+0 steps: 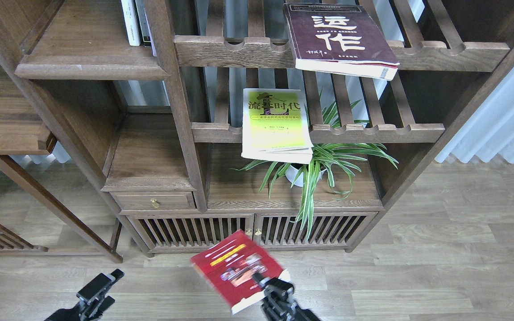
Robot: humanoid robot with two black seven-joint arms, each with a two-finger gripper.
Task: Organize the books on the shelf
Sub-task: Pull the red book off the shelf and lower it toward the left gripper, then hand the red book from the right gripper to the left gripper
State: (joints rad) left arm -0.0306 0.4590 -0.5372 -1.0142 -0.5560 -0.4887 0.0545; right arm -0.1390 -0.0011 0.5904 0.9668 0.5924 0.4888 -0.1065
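The right gripper (269, 285) clasps the red book (237, 274) by its lower corner, low in front of the cabinet doors. The left gripper (101, 285) hangs empty (fingers apart). The maroon book (339, 38) and yellow book (275, 122) lie on slatted racks; the shelf (89, 49) holds upright books.

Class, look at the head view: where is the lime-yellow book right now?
The lime-yellow book lies centre-frame on the lower slatted rack, overhanging its front rail, just above the potted plant and below-left of the maroon book.
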